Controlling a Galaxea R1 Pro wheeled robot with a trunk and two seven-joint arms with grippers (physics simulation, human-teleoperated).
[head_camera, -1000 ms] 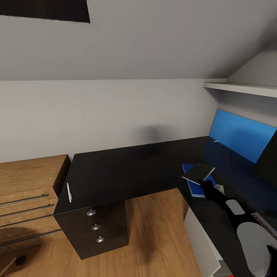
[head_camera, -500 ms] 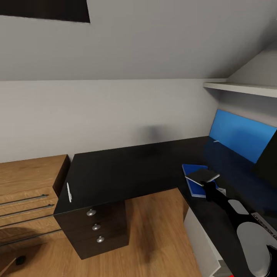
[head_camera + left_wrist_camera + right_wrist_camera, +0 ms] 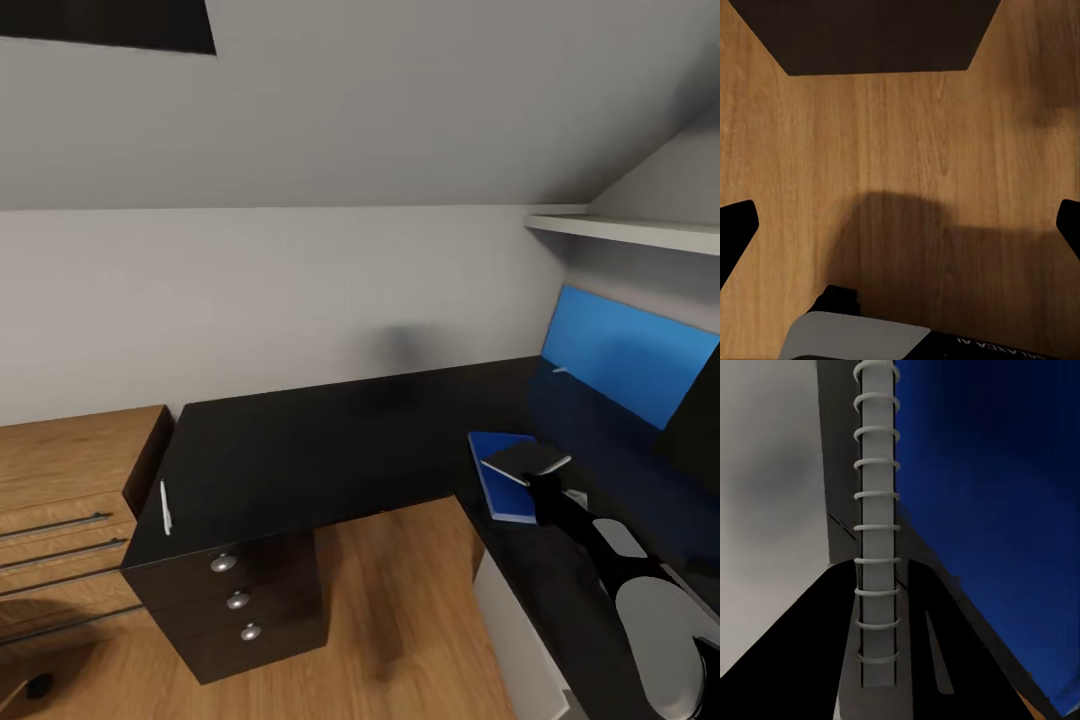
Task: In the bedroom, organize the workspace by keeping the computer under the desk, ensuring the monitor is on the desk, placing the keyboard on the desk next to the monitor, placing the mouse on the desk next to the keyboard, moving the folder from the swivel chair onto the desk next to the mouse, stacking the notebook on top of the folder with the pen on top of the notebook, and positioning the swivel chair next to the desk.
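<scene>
Since the earlier frames, the right gripper has lowered the thin grey spiral-bound notebook toward the flat blue folder on the glossy black desk. Jaws clamp its wire spine. Releasing early risks sliding off the slick cover. Left gripper hangs open above wood floor.

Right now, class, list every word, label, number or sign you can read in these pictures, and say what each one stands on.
Partial white lettering on the left arm's dark casing: cut off by the frame edge, but it reads GALAXEA AI.
No text shows on the notebook, the folder, the desk or the blue wall panel.
</scene>
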